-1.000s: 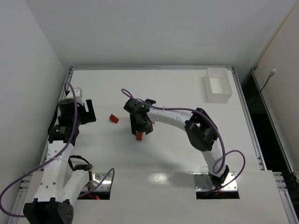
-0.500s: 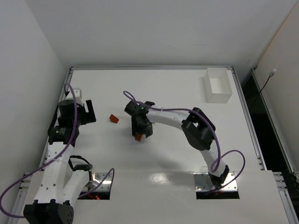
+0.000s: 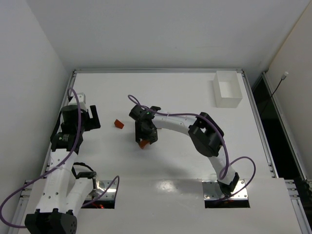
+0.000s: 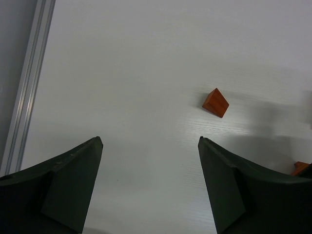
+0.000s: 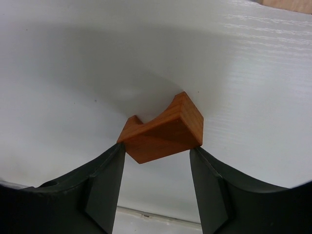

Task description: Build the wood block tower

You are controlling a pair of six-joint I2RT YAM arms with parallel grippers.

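My right gripper (image 3: 144,135) is part open, with a reddish-orange arch block (image 5: 163,129) between the fingertips just over the table. From above, the arch block (image 3: 144,144) shows under that gripper, left of the table's middle. A reddish-orange wedge block (image 3: 118,124) lies alone to its left; it shows ahead and right of my left gripper (image 4: 150,141), which is open and empty. That left gripper (image 3: 92,117) hovers by the left edge. A pale tan block's edge (image 5: 287,4) shows at the top right of the right wrist view. The wood block tower is out of view.
A white rectangular box (image 3: 227,89) stands at the far right corner of the white table (image 3: 185,165). A metal rail (image 4: 27,92) runs along the table's left edge close to my left gripper. Purple cables loop off both arms.
The right arm has shifted slightly down and toward the near side. The left arm and the wedge block have stayed put.
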